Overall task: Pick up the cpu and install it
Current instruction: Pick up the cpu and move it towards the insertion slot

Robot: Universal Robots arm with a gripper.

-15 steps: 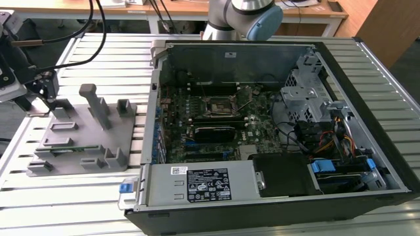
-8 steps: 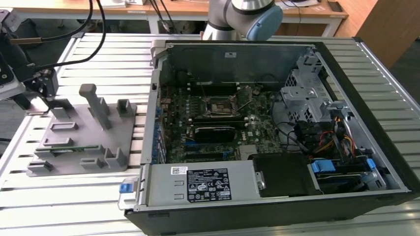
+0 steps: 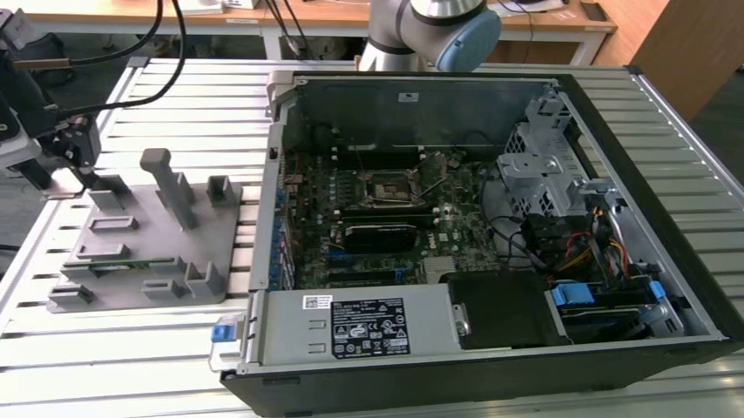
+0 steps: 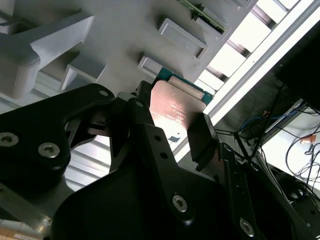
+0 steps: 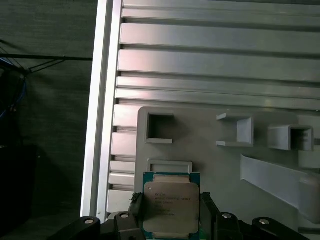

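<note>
Black two-finger gripper [image 5: 171,214], nearest the lens in both wrist views: closed onto the cpu [image 5: 170,197], fingers [image 5: 207,207] wide apart and set against two opposite edges of the green rim, silver lid facing up and uncovered between them. Slatted aluminium table [image 3: 174,370], bearing all the rest. Open computer case [image 3: 465,387], lying on its side, at three o'clock of the exterior view. Motherboard [image 3: 459,231] inside it, with the black socket [image 3: 389,187] near the centre, apparently unoccupied. Grey fixture plate [image 3: 145,248] with raised blocks and pockets, at nine o'clock of the exterior view, well apart from the socket. Cpu located over that plate's ten o'clock corner, just beside a shallow rectangular pocket [image 5: 169,166]; lifted clear of the plate. Step judged as the pick-up. Handling note: grip by the rim only, centred on the chip and kept level. Light, even squeeze, enough to stop twisting without bowing the board. Rise straight from the plate, clear of neighbouring blocks, with no scrape to the underside.
</note>
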